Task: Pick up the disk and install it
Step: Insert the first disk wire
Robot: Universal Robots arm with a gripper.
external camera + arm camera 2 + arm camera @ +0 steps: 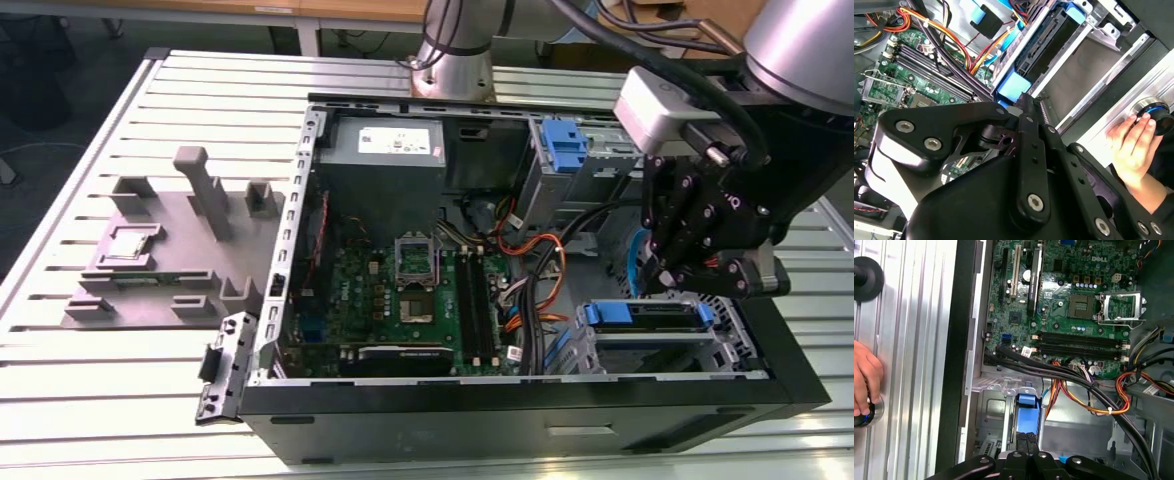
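Far left of the exterior view: grey fixture (174, 250) on the slatted table (80, 390); centre: open case (534, 425), with power supply (387, 185) at upper middle, motherboard (400, 290) below it, orange cables (541, 255) just right of that; upper right: bare blue bracket (563, 140) standing in the case; lower right: disk (647, 318), blue rails (597, 315) at both ends, lying flat in the bay (667, 352) at the case's corner; directly above it, gripper (687, 288), tips pressed together with nothing seen between them; in both wrist views, tips ending at the disk's blue end; touching or just short, cannot tell. At right in the second wrist view: person's hand (1134, 142) laid on a round knob (1154, 112) beside the case.

Progress, as a judgement: pick-up done; disk in its bay and not in the grip; looks seated or close to it; fully home or not, cannot tell.

Writing: white label (380, 140) on the power supply, small white sticker (1026, 351) on the motherboard, print on the board itself; all too small to tell; no label made out on the disk from here.
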